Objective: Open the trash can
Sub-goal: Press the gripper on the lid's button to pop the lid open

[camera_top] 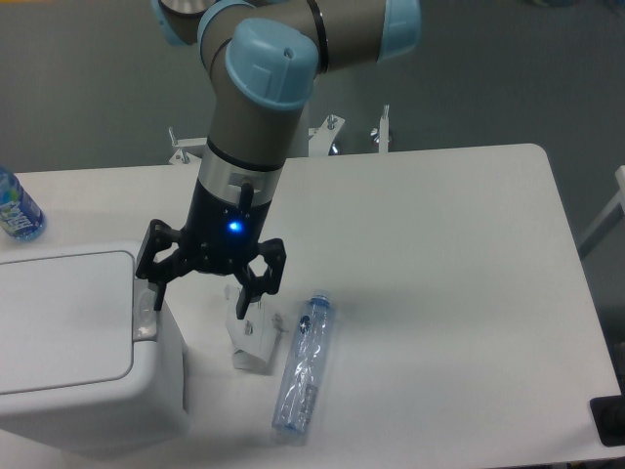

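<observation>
The large white plastic trash can (78, 342), boxy with rounded corners, sits at the table's eight o'clock corner, its flat lid down and a small grey push-button (145, 311) on the rim at its three o'clock side. The black two-finger gripper (200, 296) hangs with fingers spread wide, empty, one fingertip just over that button. At the gripper's five o'clock lie a crumpled white paper carton (253, 337) and a clear plastic bottle (303, 364), side by side on the white table (439, 293).

trash can (68, 342): smooth matt white plastic; bottle (303, 363): clear glossy plastic
</observation>
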Action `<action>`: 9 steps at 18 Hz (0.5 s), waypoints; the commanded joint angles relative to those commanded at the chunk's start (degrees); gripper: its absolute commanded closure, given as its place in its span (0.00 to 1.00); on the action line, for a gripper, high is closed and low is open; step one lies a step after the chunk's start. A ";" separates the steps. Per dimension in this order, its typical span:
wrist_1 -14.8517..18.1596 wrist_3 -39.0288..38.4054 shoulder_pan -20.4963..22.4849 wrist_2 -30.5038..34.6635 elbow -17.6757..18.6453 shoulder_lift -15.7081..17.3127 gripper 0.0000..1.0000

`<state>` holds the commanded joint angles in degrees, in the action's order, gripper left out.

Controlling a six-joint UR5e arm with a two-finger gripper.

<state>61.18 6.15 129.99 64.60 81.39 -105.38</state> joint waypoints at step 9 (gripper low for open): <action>-0.36 0.00 -0.79 0.17 0.00 -0.79 0.00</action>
<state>60.82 6.15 129.20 64.77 81.39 -106.17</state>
